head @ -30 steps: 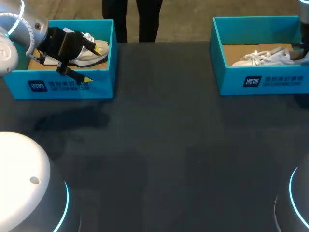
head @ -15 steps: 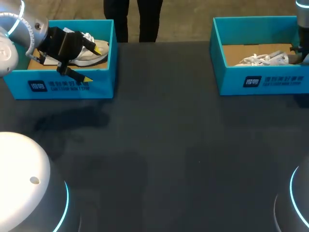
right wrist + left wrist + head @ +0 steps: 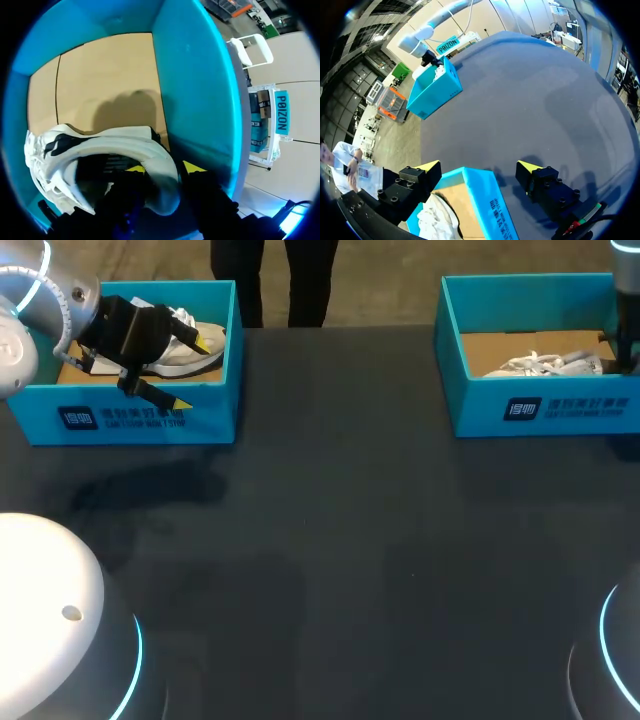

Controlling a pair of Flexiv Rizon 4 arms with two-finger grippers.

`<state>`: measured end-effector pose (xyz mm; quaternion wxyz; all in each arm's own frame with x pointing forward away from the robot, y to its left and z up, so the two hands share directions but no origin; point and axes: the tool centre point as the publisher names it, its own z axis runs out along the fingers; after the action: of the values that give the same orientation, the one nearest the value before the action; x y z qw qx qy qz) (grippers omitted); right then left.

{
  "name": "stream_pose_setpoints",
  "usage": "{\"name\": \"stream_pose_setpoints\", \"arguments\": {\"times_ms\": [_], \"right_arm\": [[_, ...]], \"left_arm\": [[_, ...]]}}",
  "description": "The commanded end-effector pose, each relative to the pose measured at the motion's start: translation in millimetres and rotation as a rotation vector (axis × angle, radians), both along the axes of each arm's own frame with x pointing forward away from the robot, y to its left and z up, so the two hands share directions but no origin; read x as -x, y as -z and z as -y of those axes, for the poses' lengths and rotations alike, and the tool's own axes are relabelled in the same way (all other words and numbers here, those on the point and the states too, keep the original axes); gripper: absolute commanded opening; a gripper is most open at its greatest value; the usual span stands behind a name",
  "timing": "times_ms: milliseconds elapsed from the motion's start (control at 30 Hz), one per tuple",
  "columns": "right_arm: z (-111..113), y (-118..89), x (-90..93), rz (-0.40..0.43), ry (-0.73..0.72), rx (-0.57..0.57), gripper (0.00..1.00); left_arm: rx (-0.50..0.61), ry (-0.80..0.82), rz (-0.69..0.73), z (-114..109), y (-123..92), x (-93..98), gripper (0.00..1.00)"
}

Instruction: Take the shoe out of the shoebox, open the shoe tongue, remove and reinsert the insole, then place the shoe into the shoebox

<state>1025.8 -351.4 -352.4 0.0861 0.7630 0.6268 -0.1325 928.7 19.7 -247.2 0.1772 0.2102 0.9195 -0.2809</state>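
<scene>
From where I stand, two teal shoeboxes sit at the far side of the dark bench (image 3: 350, 540), well apart. The right shoebox (image 3: 540, 405) is at the far right and the left shoebox (image 3: 150, 420) at the far left.

A white shoe (image 3: 540, 364) lies inside the right shoebox on its cardboard floor (image 3: 100, 75), with its heel toward the box's right wall. The right tool (image 3: 162, 168) has come down into that box and is closed on the shoe's heel. One yellow-tipped finger is inside the heel opening and the other is outside it, so the heel rim is pinched between them.

At the far left, the left tool (image 3: 195, 371) hangs over the near wall of the left shoebox with its fingers spread wide and nothing in its grip. The left wrist view shows it straddling that wall, with one fingertip (image 3: 427, 167) over the inside of the box and the other over the bench outside. A second white shoe (image 3: 188, 358) rests in this box, just under the inner finger, and I cannot tell whether the finger touches it.
</scene>
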Motion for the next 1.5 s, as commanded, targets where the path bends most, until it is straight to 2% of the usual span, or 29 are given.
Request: {"name": "stream_pose_setpoints", "arguments": {"times_ms": [33, 233, 433, 633, 800, 867, 1000, 1167, 1300, 1367, 1500], "right_arm": [[-4, -20, 8.4, 0.033, -0.005, 0.007, 0.41], [-10, -51, 10.3, 0.104, -0.021, 0.010, 0.43], [-25, -79, 14.0, 0.160, -0.073, -0.044, 0.45], [-42, -93, 22.1, 0.204, -0.126, -0.079, 0.45], [-53, -96, 34.9, 0.207, -0.145, -0.098, 0.47], [-56, -94, 39.5, 0.208, -0.148, -0.105, 0.46], [-56, -93, 46.8, 0.214, -0.142, -0.111, 0.47], [-57, -92, 55.3, 0.218, -0.139, -0.122, 0.48], [-58, -90, 61.1, 0.215, -0.136, -0.128, 0.49], [-59, -89, 63.4, 0.213, -0.134, -0.130, 0.49], [-59, -86, 65.9, 0.208, -0.133, -0.134, 0.50]], "left_arm": [[-0.004, -0.001, 0.000, 0, 0, 0.5, 1.00], [-0.004, -0.001, 0.000, 0, 0, 0.5, 1.00], [-0.004, -0.001, 0.000, 0, 0, 0.5, 1.00], [-0.004, -0.001, 0.000, 0, 0, 0.5, 1.00], [-0.004, -0.001, 0.000, 0, 0, 0.5, 1.00], [-0.026, 0.028, 0.049, 7, -25, -6.4, 1.00], [-0.049, 0.072, 0.079, 11, -52, -21.8, 1.00], [-0.124, 0.082, 0.097, 0, -55, -47.0, 1.00], [-0.150, 0.137, 0.090, -13, -56, -60.2, 1.00], [-0.137, 0.245, 0.121, -19, -59, -64.2, 1.00], [-0.184, 0.416, 0.174, -38, -63, -80.8, 1.00]]}}
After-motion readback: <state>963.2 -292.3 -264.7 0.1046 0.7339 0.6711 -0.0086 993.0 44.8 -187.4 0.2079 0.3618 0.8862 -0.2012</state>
